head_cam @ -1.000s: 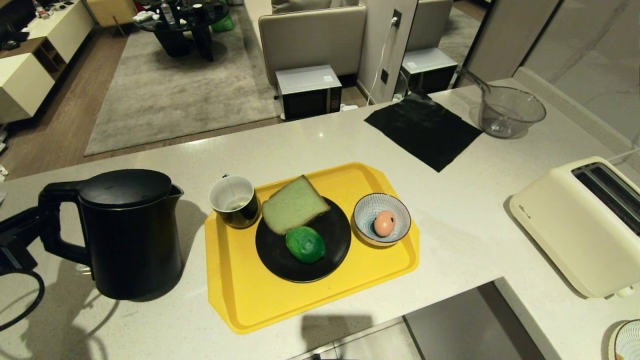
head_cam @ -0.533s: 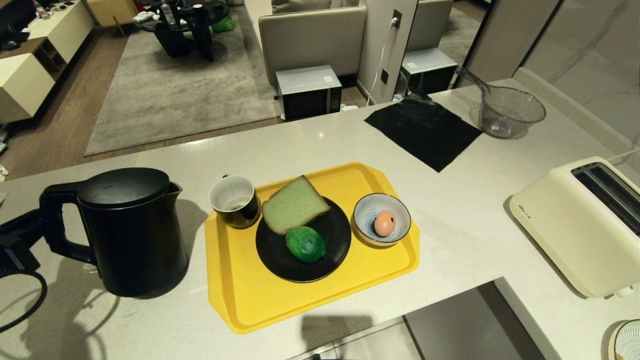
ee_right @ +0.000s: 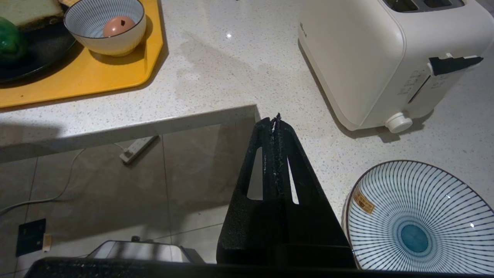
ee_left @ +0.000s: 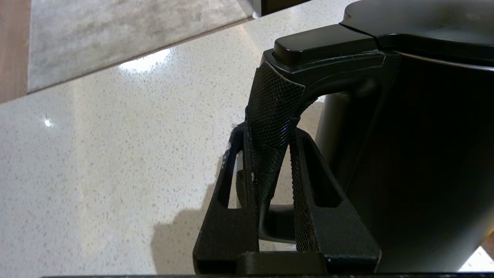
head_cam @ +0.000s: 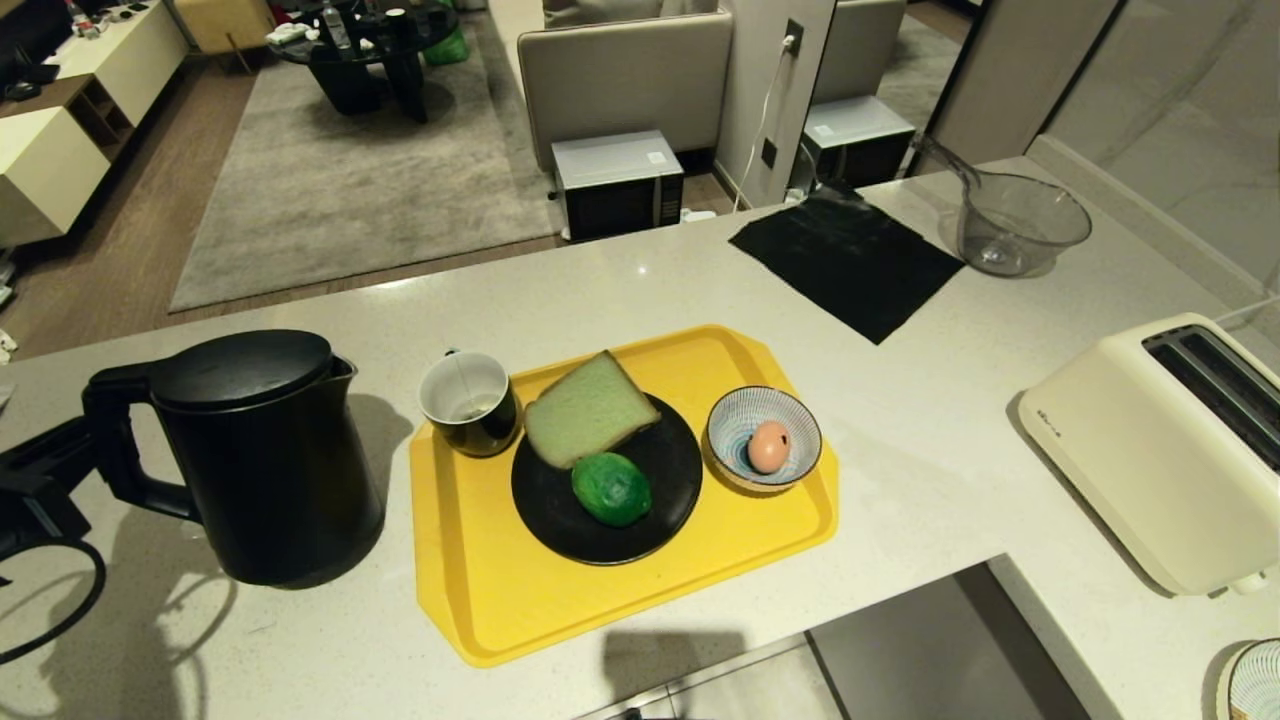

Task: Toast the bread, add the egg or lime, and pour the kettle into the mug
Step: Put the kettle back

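The kettle (head_cam: 262, 455) (handle clamped in the left gripper (ee_left: 270, 181)) has been shifted toward the mug (head_cam: 470, 402) at 3 o'clock; setting it down seems next.

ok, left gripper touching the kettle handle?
Touching. Left wrist view: left gripper fingers clamp both sides of the kettle handle.

Head view overlooks counter (head_cam: 620, 290); wrist views sit close.

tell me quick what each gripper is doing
Left gripper: shut on the kettle handle.
Right gripper: shut, holding nothing, parked off the counter edge.
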